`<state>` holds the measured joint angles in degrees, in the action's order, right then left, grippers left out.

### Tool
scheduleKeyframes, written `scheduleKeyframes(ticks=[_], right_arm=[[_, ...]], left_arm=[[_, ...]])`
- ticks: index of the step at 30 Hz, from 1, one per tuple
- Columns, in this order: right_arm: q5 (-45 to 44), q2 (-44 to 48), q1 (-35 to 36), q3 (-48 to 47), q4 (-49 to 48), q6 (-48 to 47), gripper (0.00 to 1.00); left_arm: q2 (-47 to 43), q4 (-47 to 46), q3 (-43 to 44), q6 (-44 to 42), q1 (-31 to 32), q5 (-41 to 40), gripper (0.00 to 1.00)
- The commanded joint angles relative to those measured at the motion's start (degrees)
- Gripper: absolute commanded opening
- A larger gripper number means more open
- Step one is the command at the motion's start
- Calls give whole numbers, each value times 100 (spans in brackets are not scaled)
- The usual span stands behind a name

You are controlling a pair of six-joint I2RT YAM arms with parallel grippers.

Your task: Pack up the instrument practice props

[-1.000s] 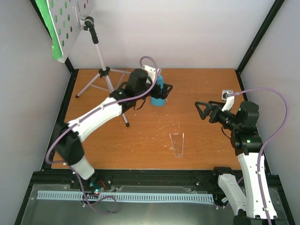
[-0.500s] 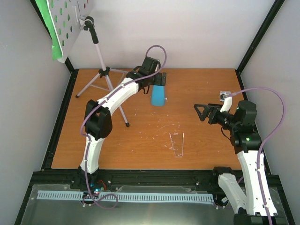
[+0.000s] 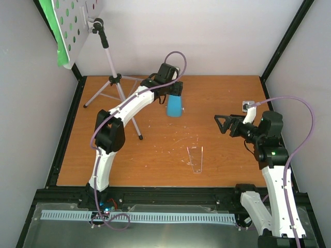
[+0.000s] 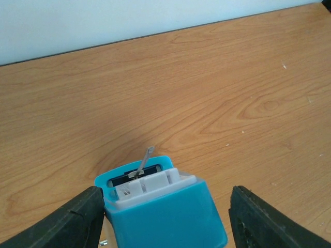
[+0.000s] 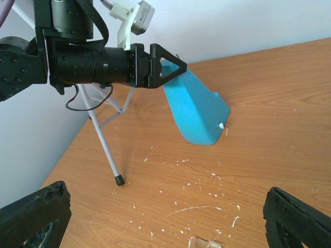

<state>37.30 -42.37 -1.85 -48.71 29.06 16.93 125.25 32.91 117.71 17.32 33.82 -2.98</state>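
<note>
Wooden table (image 3: pixel 217 98) with walls round it. The silver stand (image 3: pixel 110 57) is planted left of the metronome (image 3: pixel 175 106) towards the back corner. Its grey tray (image 3: pixel 77 26) is way up high, with a green page (image 3: pixel 51 20) on it. One tripod leg runs down to a spot near-left of the metronome. The left arm's forearm passes right over that leg on its way in, so it's a bit crowded there. A clear plastic piece (image 3: pixel 195 159) lies flat on the wood, nearer the arm bases than the metronome and a bit to the right.

The left arm is bent sharply at the elbow and stretched out to the metronome. The left gripper (image 3: pixel 175 92) sits at its top end with fingers spread either side; one looks to be touching and there's a sliver of gap by the other, so not clamped.

The right arm stands tall, well to the right of the metronome. The right gripper (image 3: pixel 223 124) points at it, held above the table, jaws wide apart and holding nothing.
</note>
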Motion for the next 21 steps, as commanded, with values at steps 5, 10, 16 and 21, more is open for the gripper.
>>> scheduleKeyframes(ticks=[5,10,16,21], right_arm=[[-302,-95,8,-58,330,-68,100],[-358,-215,8,-165,428,40,100],[-352,-384,3,-178,316,180,100],[-62,-500,9,71,49,277,100]], left_arm=[[-126,-268,-150,-1132,10,603,56],[-718,-304,-890,-2020,10,877,50],[-1621,-306,-1954,-2829,10,1325,47],[-2367,-428,-2919,-3068,18,2208,50]])
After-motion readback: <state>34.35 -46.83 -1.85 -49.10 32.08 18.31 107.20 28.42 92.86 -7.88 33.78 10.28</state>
